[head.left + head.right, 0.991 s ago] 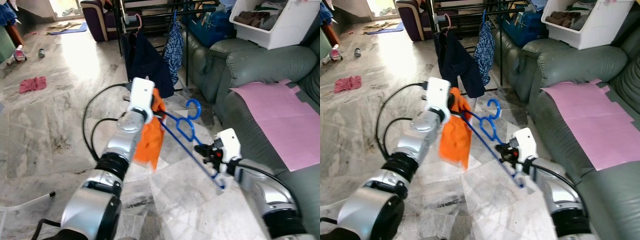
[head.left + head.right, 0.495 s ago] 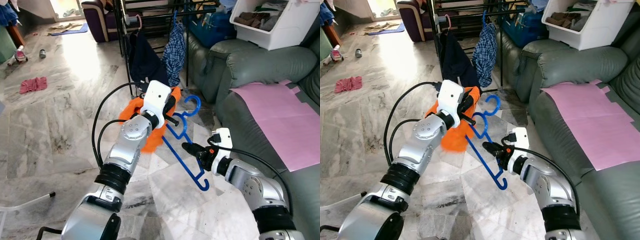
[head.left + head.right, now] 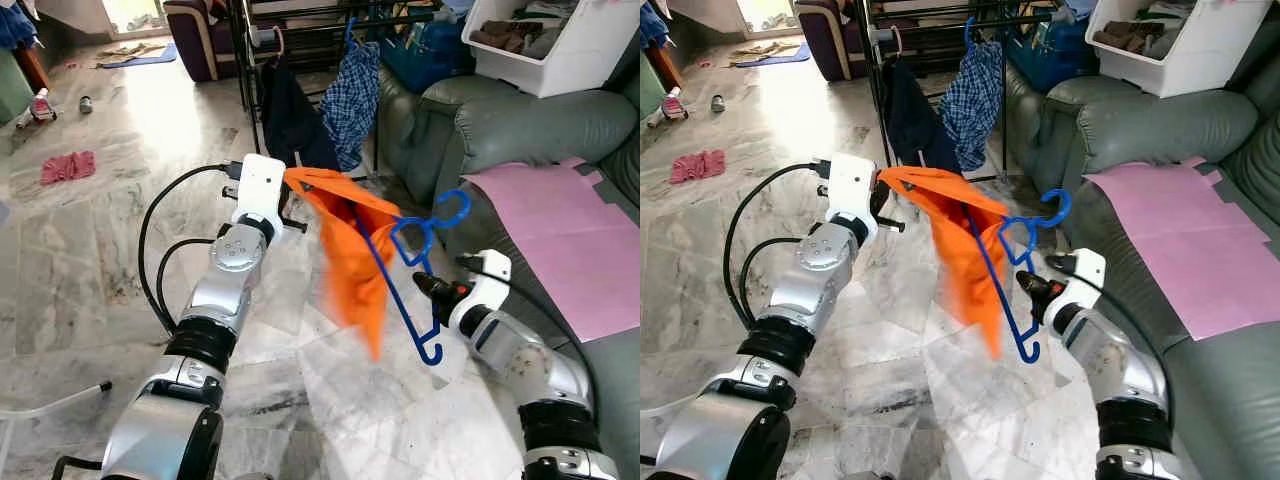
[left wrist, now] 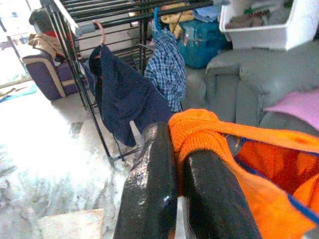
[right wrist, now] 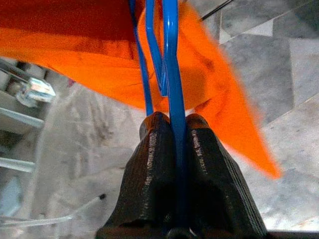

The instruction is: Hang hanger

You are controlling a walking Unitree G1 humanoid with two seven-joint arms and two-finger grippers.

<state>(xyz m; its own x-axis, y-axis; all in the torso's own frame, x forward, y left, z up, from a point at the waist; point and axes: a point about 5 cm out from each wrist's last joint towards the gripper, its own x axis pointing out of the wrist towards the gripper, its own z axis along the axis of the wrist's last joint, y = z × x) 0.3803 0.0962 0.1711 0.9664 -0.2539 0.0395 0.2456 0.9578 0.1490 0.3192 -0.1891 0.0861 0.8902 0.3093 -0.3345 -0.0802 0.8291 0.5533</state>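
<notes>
A blue plastic hanger (image 3: pixel 410 265) hangs in the air between my arms, with an orange garment (image 3: pixel 352 258) draped over it. My right gripper (image 3: pixel 428 286) is shut on the hanger's sloping shoulder bar; the right wrist view shows the bar (image 5: pixel 174 99) pinched between the black fingers (image 5: pixel 149 174). My left gripper (image 3: pixel 292 178) is shut on a corner of the orange garment (image 4: pixel 199 132), held out to the left of the hanger. Behind stands a black clothes rack (image 3: pixel 300 20) with a dark garment (image 3: pixel 290 125) and a plaid shirt (image 3: pixel 352 95) on it.
A grey sofa (image 3: pixel 530 130) with a pink sheet (image 3: pixel 565 235) runs along the right. A white bin (image 3: pixel 550 45) of clothes sits on its arm. Pink cloth (image 3: pixel 62 165) and shoes lie on the marble floor at the far left.
The hanger has swung right and upright, its hook now up near the sofa. The left gripper pulled the orange garment's corner left, spreading it out. The right gripper moved right.
</notes>
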